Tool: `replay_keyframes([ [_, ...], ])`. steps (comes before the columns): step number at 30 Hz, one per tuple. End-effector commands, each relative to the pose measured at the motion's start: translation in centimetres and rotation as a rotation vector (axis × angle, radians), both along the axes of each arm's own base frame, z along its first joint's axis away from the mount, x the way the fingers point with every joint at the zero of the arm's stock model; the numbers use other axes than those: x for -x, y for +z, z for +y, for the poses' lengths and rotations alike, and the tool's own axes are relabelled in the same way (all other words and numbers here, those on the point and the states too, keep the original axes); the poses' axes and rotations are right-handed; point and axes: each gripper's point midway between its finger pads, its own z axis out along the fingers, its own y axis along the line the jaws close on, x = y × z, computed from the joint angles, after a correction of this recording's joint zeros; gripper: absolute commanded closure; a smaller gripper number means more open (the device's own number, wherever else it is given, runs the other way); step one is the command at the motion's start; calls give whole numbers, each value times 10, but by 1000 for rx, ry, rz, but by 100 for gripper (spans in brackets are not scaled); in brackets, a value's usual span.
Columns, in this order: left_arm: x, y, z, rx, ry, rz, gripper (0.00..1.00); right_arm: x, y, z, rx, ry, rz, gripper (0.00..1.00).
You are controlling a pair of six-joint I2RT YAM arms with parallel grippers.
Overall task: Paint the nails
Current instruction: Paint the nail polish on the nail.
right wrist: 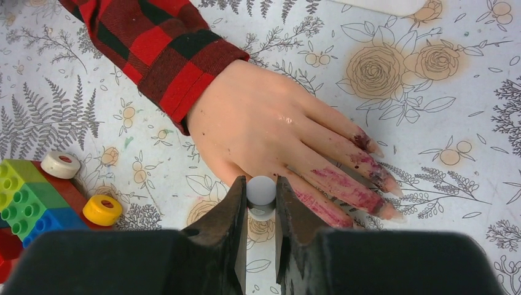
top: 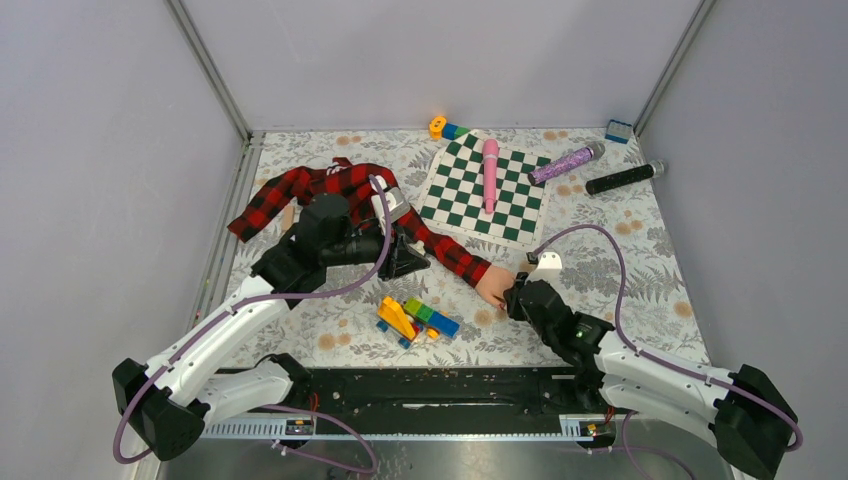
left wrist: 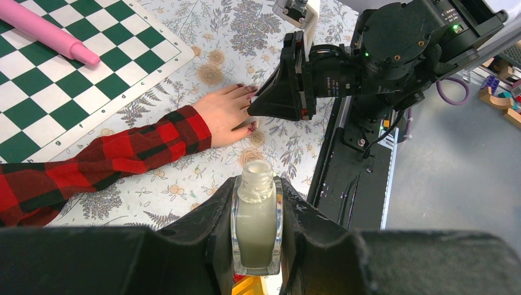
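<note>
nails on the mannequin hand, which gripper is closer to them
Right. The right gripper, shut on a small white cap, sits over the mannequin hand beside the nails. The left gripper, shut on the open polish bottle, is back beside the plaid sleeve.

Left tool [left wrist: 257,193] and right tool [right wrist: 261,187] both clamped, arms extended forward.

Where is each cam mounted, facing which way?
Top external: above and behind the bases, looking down on the table; both arms show.
Left wrist: behind the left gripper, shut on the pale bottle, facing the mannequin hand and right gripper.
Right wrist: behind the right gripper, which pinches a white cap, looking down on the mannequin hand.
Shared: mannequin hand and plaid sleeve in all three.
</note>
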Motion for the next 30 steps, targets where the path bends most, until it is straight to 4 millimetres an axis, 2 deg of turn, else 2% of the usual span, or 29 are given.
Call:
replay_keyframes([
  [1,-2,29,-7,68,-22,-65,100,-12,9,-5,-20,-67,-59,100],
  [30,-1,28,-8,67,-29,-57,100,-7,-3,-9,4,-68,-28,100],
])
